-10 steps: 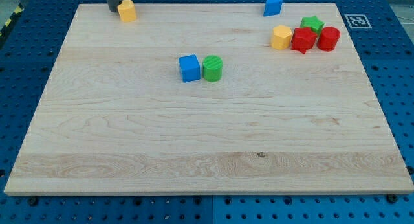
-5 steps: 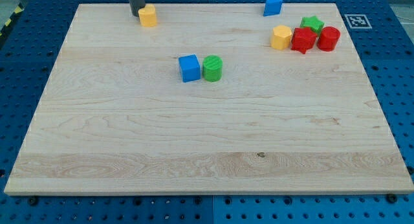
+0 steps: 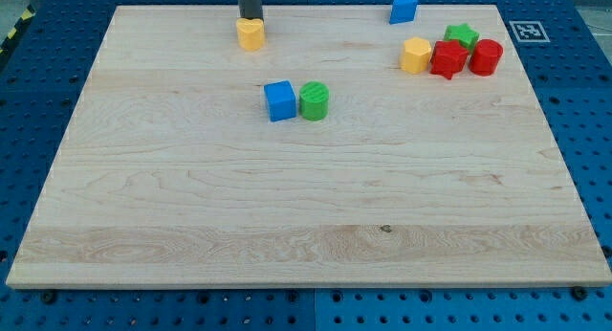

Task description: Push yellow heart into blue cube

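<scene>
The yellow heart (image 3: 251, 34) lies near the board's top edge, left of centre. My tip (image 3: 249, 19) is right behind it on its upper side, touching or nearly touching it. The blue cube (image 3: 280, 100) sits below and slightly right of the heart, with a clear gap between them. A green cylinder (image 3: 314, 99) stands just right of the blue cube, with a narrow gap between them.
At the top right are a blue triangular block (image 3: 404, 7), a yellow hexagonal block (image 3: 416, 55), a red star-like block (image 3: 447, 59), a green star block (image 3: 462, 34) and a red cylinder (image 3: 486, 57). The wooden board (image 3: 306, 226) rests on a blue pegboard.
My tip and the yellow heart have slid to the right along the top edge and slightly down, from the top-left area to above the blue cube. Other blocks have not moved.
</scene>
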`<state>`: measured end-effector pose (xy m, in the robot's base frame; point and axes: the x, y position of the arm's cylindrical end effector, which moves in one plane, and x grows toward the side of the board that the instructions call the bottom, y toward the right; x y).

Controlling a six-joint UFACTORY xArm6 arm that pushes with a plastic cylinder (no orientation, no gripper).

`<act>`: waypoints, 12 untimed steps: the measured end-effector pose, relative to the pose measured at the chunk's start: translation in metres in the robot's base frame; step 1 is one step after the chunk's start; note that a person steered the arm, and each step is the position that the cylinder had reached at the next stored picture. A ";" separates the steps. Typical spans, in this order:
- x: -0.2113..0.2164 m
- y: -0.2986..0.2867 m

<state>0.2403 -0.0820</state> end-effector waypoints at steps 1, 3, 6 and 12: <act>0.002 0.002; 0.003 -0.007; 0.033 -0.010; 0.100 0.033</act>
